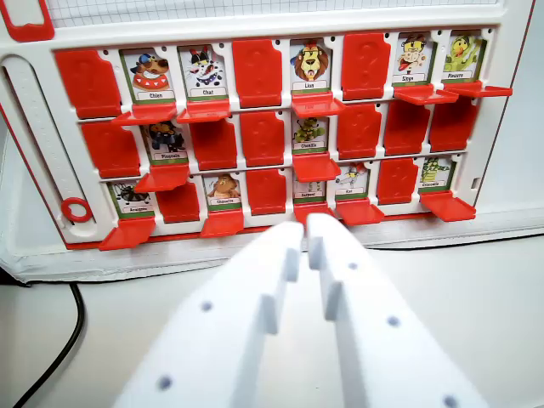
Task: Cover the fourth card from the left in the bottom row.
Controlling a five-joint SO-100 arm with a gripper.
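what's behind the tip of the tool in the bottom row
The tool tips overlap the bottom row's fourth card. Its top edge and a label reading roughly "Serpent" show above the tips. Only part of its red flap is hidden. The "Rat" card sits just right, uncovered.

White table with a game board and a cable

The pale table (476, 289) carries a white-framed game board (280, 127) with three rows of red flaps and animal cards, lying across its far part; its near edge rests on the surface. A black cable (64, 340) curves over the table's near left corner, apart from the board.
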